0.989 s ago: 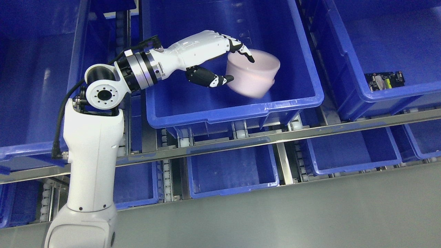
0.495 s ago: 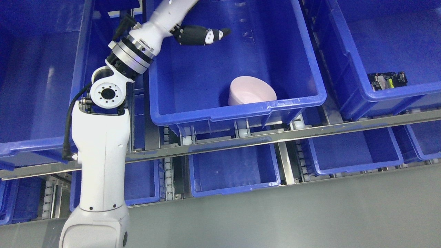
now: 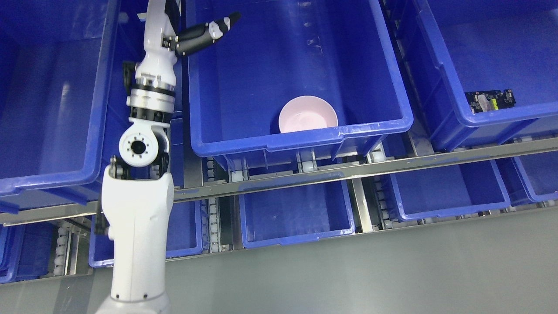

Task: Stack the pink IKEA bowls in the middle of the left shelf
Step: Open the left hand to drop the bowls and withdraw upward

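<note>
While left hand (image 3: 174, 26) hangs raised, pink bowl (image 3: 307, 114) sits upright in bin (image 3: 301, 135).

No text, label, brand or number is showing legibly anywhere. The small dark item (image 3: 490, 100) lying in the right-hand blue bin (image 3: 462, 114) is carrying markings too small to read.

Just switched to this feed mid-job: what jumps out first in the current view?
A single pale pink round bowl sits upright against the near wall of the large blue plastic bin at centre. The white left arm rises up the picture's left side, its left hand mostly cut off at the top edge, clear of the bowl. A small circuit board lies in the blue bin to the right.
</note>
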{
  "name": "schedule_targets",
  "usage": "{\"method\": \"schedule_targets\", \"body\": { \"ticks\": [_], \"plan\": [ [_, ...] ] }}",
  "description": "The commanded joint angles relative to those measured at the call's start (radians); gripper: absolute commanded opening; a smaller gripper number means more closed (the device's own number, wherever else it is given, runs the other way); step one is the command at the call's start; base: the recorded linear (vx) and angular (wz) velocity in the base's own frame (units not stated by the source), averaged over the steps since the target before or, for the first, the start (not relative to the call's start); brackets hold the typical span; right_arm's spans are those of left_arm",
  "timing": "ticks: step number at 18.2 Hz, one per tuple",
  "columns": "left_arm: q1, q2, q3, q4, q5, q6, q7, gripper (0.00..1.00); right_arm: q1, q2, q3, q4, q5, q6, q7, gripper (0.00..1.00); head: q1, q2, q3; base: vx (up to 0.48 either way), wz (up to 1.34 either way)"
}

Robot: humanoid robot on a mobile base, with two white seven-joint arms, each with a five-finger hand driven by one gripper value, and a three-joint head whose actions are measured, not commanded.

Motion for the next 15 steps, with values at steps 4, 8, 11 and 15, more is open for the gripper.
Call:
{"method": "schedule_targets", "body": {
  "ticks": [4,8,11,15],
  "plan": [
    [0.215,-0.005,0.024,-0.133,0.031,-0.012,0.013,1.00,0.000,-0.017,0.000,0.000,0.000,-0.001,0.000,1.00,0.0000,0.000,0.000,-0.015,0.04],
    [0.229,-0.005,0.036,-0.133,0.032,-0.018,0.013,1.00,0.000,-0.017,0.000,0.000,0.000,-0.001,0.000,1.00,0.0000,0.000,0.000,-0.103,0.17],
    [0.232,-0.005,0.055,-0.133,0.032,-0.018,0.011,1.00,0.000,-0.017,0.000,0.000,0.000,-0.001,0.000,1.00,0.0000,0.000,0.000,-0.184,0.16],
    [0.233,-0.005,0.055,-0.133,0.032,-0.018,0.010,1.00,0.000,-0.017,0.000,0.000,0.000,-0.001,0.000,1.00,0.0000,0.000,0.000,-0.244,0.18]
  ]
}}
